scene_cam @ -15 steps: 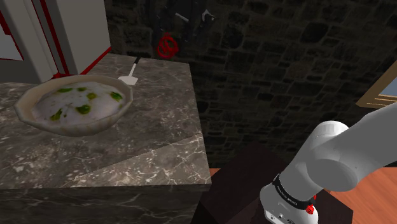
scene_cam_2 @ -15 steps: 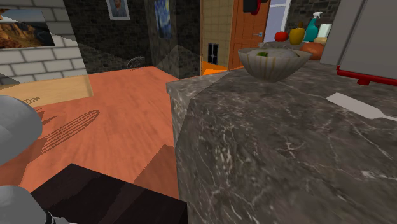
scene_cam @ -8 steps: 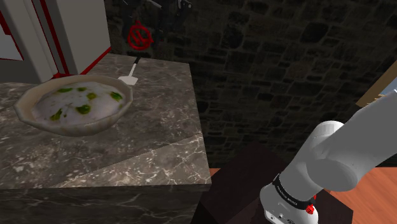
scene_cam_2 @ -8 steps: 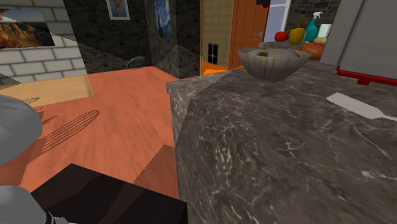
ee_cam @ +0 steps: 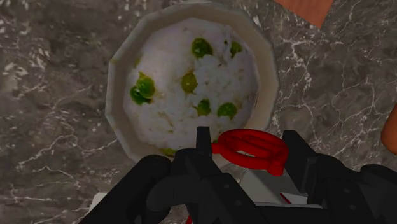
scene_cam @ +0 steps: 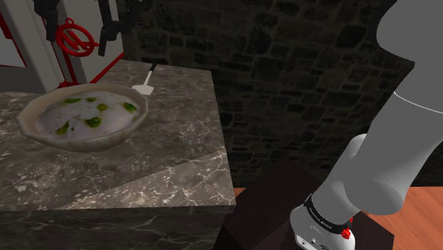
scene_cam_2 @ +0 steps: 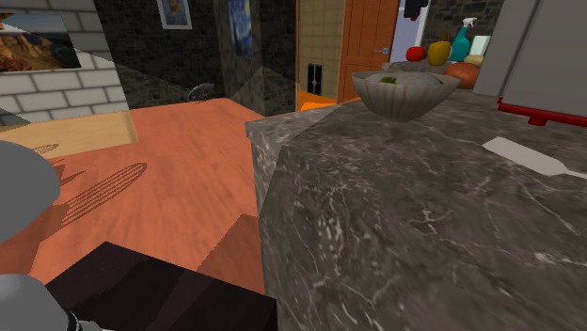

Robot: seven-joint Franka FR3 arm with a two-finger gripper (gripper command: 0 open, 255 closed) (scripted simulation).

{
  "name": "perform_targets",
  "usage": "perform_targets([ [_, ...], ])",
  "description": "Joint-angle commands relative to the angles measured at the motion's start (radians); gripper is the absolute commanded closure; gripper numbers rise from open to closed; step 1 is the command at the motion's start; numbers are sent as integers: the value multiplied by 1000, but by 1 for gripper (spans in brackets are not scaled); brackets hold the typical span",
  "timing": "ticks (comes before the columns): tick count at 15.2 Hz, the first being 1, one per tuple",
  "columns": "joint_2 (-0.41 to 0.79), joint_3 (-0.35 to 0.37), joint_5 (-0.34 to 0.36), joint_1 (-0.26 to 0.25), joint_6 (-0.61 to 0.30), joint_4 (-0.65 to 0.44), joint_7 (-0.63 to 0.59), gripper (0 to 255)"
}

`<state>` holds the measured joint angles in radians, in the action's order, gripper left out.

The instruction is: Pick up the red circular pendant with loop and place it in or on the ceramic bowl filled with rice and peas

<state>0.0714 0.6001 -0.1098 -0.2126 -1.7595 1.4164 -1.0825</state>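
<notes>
Checking wrist cam: I had the gripper point(ee_cam: 249, 143) clamped on the red ring pendant point(ee_cam: 251, 154), one finger each side. It hung above the rim of the rice-and-peas bowl point(ee_cam: 118, 95), not touching it.

Gripper point(ee_cam: 249, 145): black, its two fingers point(ee_cam: 203, 145) stand to either side of the pendant and clasp it between them.
Pendant point(ee_cam: 251, 153): a red ring lying flat across the gap between the fingers, seen against the bowl's nearest rim.
Bowl point(ee_cam: 116, 95): pale and many-sided, sitting on the counter beyond the fingertips.
Rice point(ee_cam: 191, 60): a white mound inside the bowl.
Peas point(ee_cam: 145, 86): green and scattered over the rice.
Counter point(ee_cam: 51, 76): dark grey marble with white veins all around the bowl.
Floor point(ee_cam: 305, 7): an orange patch past the counter's corner.
</notes>
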Motion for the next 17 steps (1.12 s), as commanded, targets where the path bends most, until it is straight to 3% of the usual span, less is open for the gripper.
perform_targets([
  [1, 23, 6, 18, -11, -15, -7, -17, 255],
  [12, -29, -2, -23, 5, -174, 198, 24, 255],
  [17, -30, -2, -24, 5, -179, 204, 25, 255],
])
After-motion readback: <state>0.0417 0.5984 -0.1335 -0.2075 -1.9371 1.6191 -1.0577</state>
